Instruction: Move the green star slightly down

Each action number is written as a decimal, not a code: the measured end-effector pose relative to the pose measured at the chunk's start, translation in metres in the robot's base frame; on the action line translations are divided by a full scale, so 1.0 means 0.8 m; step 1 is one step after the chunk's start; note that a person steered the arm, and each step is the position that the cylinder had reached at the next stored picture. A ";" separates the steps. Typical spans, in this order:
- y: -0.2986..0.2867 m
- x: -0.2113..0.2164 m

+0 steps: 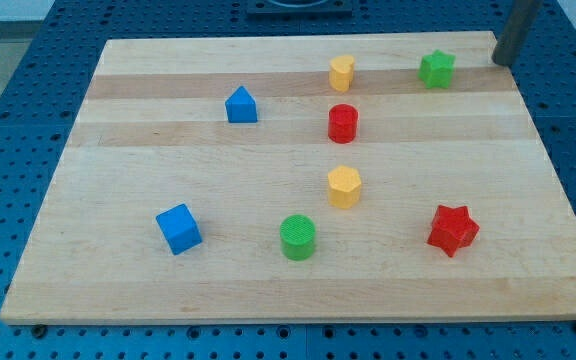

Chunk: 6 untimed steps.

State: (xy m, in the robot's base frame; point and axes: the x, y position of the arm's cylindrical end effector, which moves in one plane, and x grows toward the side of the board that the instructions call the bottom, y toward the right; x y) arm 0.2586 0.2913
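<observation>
The green star [436, 68] sits near the top right of the wooden board [118, 200]. My rod comes down from the view's top right corner, and my tip [501, 62] rests at the board's top right edge. It is to the right of the green star, apart from it by about a block's width.
A yellow block [342, 73] lies left of the green star, with a red cylinder [343, 123] below it. A blue block [240, 105], a yellow hexagon [344, 187], a green cylinder [298, 237], a blue cube [179, 228] and a red star [453, 229] lie elsewhere.
</observation>
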 end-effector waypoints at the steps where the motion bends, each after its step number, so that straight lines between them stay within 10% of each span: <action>1: 0.000 0.000; 6: -0.119 0.018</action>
